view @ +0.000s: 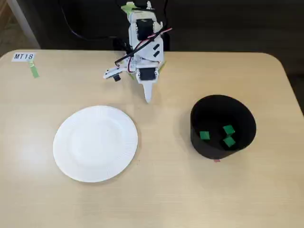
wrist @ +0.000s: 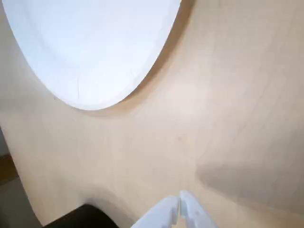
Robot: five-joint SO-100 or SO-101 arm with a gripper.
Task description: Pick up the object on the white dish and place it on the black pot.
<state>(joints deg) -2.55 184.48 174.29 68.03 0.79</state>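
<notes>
The white dish [view: 95,143] lies bare on the wooden table at the left in the fixed view; it also fills the top left of the wrist view [wrist: 90,47]. The black pot [view: 222,126] stands at the right and holds three small green cubes [view: 204,136] [view: 229,129] [view: 230,141]. My gripper [view: 147,98] is folded back near the arm's base at the far middle of the table, fingertips pointing down at the table, shut and empty. In the wrist view the gripper [wrist: 179,199] shows closed white fingertips at the bottom edge. It is apart from both dish and pot.
A white label reading MT18 [view: 23,56] and a strip of green tape [view: 34,71] sit at the far left corner. The table's rounded edge runs along the right side. A dark rounded shape [wrist: 80,217] shows at the wrist view's bottom left.
</notes>
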